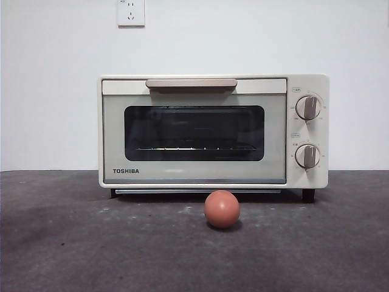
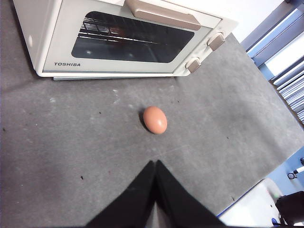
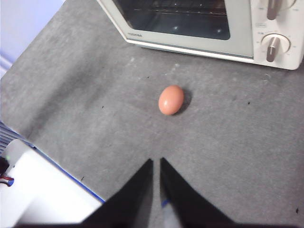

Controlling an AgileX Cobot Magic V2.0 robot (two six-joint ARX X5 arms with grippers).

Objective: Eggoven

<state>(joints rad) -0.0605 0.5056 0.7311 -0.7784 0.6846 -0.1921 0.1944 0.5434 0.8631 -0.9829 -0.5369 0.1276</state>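
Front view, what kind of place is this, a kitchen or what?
Probably a lab test bench, not a kitchen: the toaster oven and egg sit on a grey felt-like mat against a bare white wall with one socket.

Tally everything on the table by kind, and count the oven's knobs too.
Egg: 1
Toaster oven: 1
Knobs on the oven, upper and lower: 2
Total: 2 things on the table, plus the 2 knobs.
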